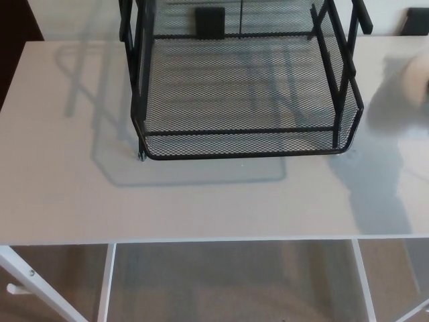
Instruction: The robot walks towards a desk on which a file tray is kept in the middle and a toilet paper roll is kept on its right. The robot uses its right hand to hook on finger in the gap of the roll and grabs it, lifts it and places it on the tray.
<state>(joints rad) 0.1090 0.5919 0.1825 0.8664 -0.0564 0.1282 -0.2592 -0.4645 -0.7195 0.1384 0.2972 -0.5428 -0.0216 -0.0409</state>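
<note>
Overhead, a black mesh file tray (244, 94) sits empty on the white worktop (67, 188). Right of it, a blurred toilet paper roll (417, 77) appears lifted, presumably for carrying over; neither hand shows.

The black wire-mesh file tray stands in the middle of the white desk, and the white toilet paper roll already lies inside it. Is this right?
Not quite. In the head view the black wire-mesh file tray holds nothing; a blurred white toilet paper roll shows at the right edge, outside it. The tray does stand mid-desk.

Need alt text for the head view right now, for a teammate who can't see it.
A black mesh file tray sits empty mid-desk on a white desk. A blurred pale shape, possibly the toilet paper roll, shows at the right edge. Neither robot hand is visible.
</note>
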